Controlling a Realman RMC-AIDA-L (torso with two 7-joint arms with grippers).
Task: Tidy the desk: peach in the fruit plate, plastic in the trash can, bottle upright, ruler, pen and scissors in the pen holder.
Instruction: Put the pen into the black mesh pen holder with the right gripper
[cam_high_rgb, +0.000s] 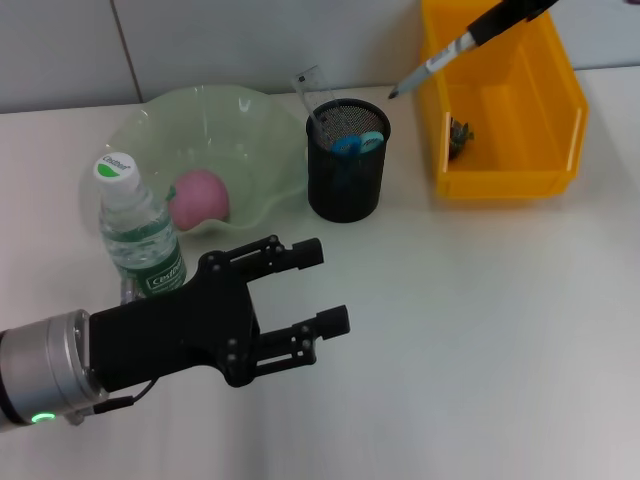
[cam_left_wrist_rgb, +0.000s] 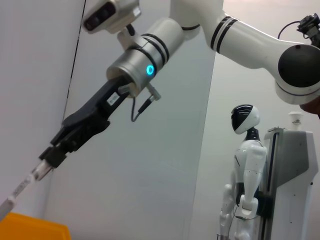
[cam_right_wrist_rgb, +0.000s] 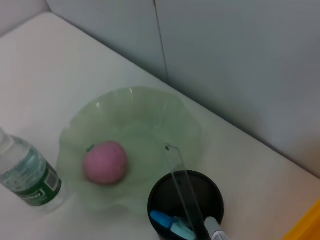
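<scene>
My right gripper (cam_high_rgb: 515, 12) is at the top right, above the yellow trash can (cam_high_rgb: 560, 150), shut on the pen (cam_high_rgb: 432, 66). The pen slants down with its tip just right of the black mesh pen holder (cam_high_rgb: 347, 190). The holder contains the clear ruler (cam_high_rgb: 310, 88) and the blue-handled scissors (cam_high_rgb: 352, 143). A dark bit of plastic (cam_high_rgb: 460, 136) lies in the trash can. The pink peach (cam_high_rgb: 200, 197) rests in the green fruit plate (cam_high_rgb: 250, 120). The bottle (cam_high_rgb: 140, 235) stands upright. My left gripper (cam_high_rgb: 327, 286) hovers open in front of it.
The left wrist view shows my right arm and its gripper (cam_left_wrist_rgb: 52, 152) clamped on the pen (cam_left_wrist_rgb: 20, 187), with a white humanoid robot (cam_left_wrist_rgb: 245, 175) standing in the background. White table surface stretches right of my left gripper.
</scene>
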